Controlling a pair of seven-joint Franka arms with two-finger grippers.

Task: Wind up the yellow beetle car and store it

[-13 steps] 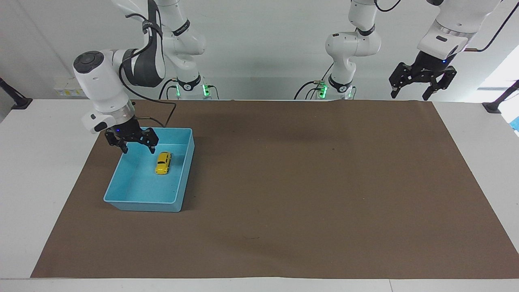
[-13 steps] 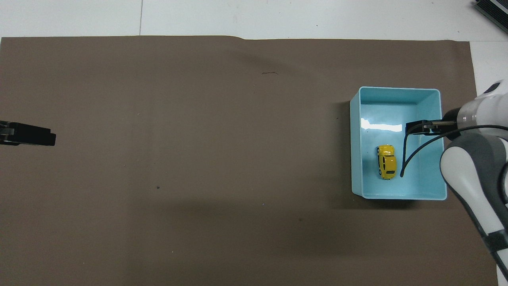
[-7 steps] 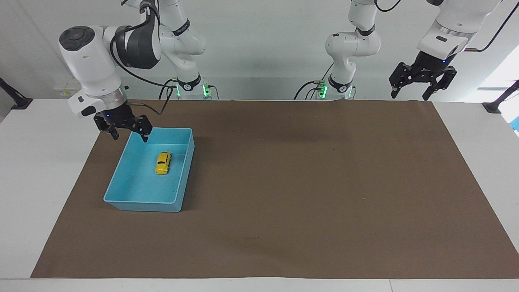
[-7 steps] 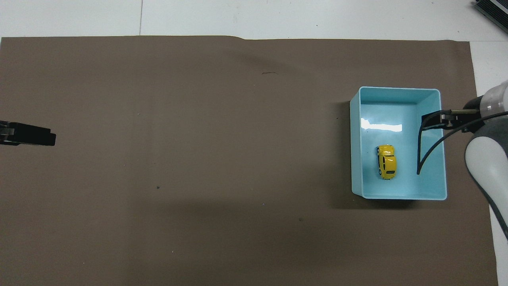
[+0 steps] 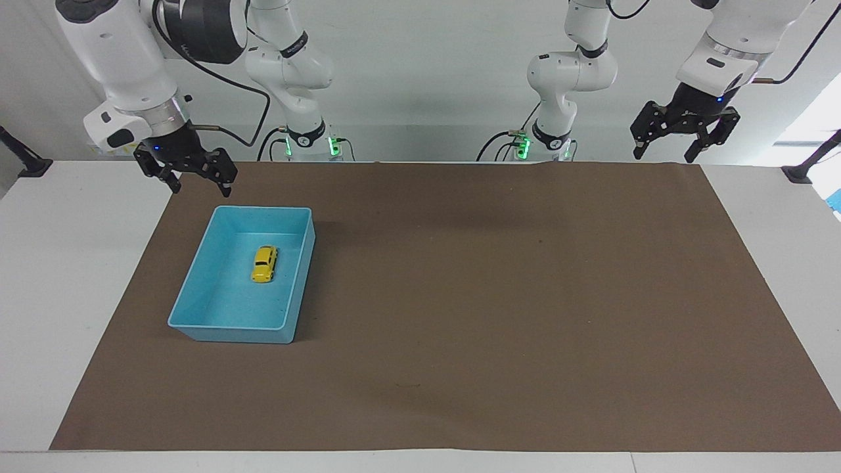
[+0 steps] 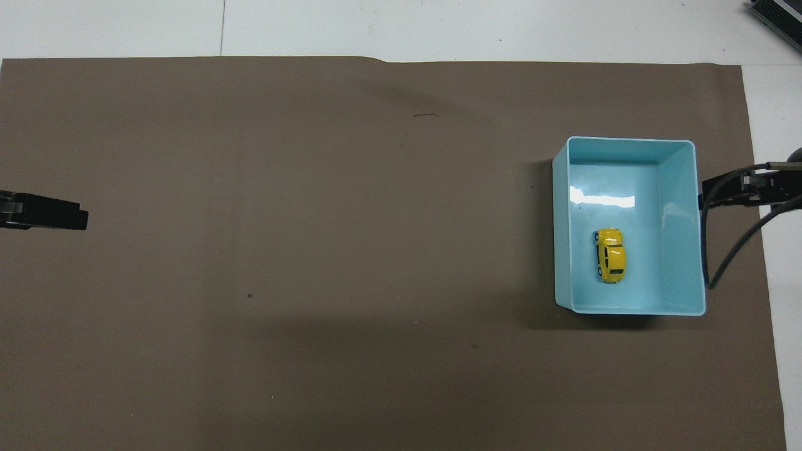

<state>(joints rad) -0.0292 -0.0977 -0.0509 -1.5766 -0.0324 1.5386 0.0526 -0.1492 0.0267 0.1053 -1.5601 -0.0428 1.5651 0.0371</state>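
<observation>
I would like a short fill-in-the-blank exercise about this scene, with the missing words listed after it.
1. The yellow car lies inside the ____ bin.
2. The right gripper is raised, open and holds ____.
3. The bin stands toward the ____ arm's end of the table.
4. The left gripper waits open above the ____ mat.

Missing words: blue; nothing; right; brown

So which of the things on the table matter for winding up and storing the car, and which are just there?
Part of the job:
- yellow beetle car, lying in the blue bin
- right gripper, open, raised beside the bin
- left gripper, open, waiting

Just there:
- brown mat
</observation>
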